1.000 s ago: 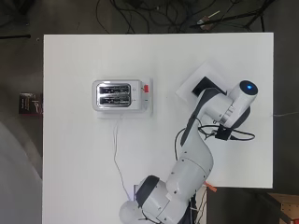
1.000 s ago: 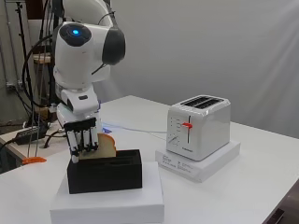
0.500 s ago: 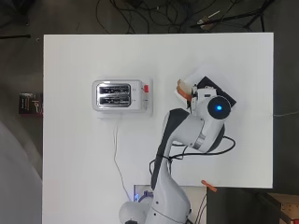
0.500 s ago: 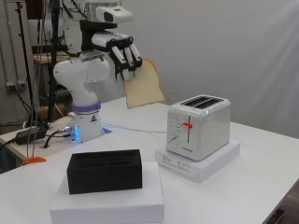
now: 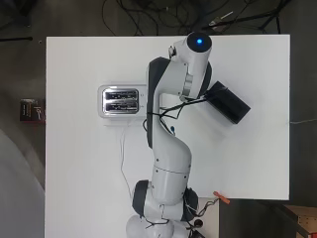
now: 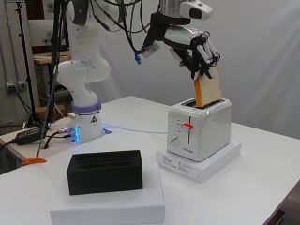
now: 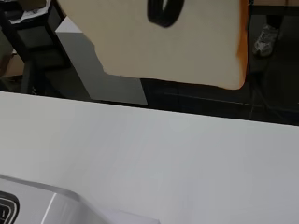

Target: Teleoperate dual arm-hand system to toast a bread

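- Pale, tan-crusted bread hung upright in my hand, my fingers curled around its upper edge, in the side view.
- The slice's lower edge stood higher than the top of the silver toaster, off to its side, not yet over a slot.
- The toaster's orange lever sat high on its front.
- The toaster rested on a white base on the white table.
- From overhead, my arm hid the hand and the slice; both slots of the toaster showed beside it.
- A black rack sat on a white box, well apart from the toaster.
- The wrist view showed the slice's flat face close up, with the table below.
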You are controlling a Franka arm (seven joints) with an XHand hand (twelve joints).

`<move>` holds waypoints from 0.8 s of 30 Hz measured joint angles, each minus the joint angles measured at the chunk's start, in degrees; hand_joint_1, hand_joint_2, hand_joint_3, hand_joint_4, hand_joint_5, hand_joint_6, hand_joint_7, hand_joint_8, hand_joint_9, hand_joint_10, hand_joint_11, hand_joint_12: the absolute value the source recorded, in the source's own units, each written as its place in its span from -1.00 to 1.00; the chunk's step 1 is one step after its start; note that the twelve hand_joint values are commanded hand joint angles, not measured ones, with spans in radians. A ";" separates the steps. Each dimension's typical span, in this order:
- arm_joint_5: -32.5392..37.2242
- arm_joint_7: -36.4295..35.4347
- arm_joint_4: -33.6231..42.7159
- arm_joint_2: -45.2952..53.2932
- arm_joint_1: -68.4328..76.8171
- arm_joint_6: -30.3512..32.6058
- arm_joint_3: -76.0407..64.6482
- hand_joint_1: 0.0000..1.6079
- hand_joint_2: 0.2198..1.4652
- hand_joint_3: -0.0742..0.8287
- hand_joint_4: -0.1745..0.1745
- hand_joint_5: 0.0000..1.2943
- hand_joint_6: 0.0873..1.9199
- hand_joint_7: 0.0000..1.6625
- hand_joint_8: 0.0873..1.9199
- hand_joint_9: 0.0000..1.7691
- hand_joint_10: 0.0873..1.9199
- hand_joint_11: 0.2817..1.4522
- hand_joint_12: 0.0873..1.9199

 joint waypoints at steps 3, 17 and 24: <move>-0.73 -1.37 -4.54 -2.71 1.08 1.99 2.64 0.55 0.47 -0.83 -1.00 0.16 0.25 0.41 -0.27 0.57 -1.00 -0.11 -1.00; -0.96 -4.42 -30.65 -17.25 5.30 9.64 14.18 0.54 0.50 -0.83 -1.00 0.10 0.27 0.35 -0.16 0.61 -1.00 -0.07 -1.00; -0.68 2.95 -27.53 -14.68 5.65 7.97 13.36 0.54 0.50 -0.83 -1.00 0.09 0.30 0.35 -0.17 0.60 -1.00 -0.12 -1.00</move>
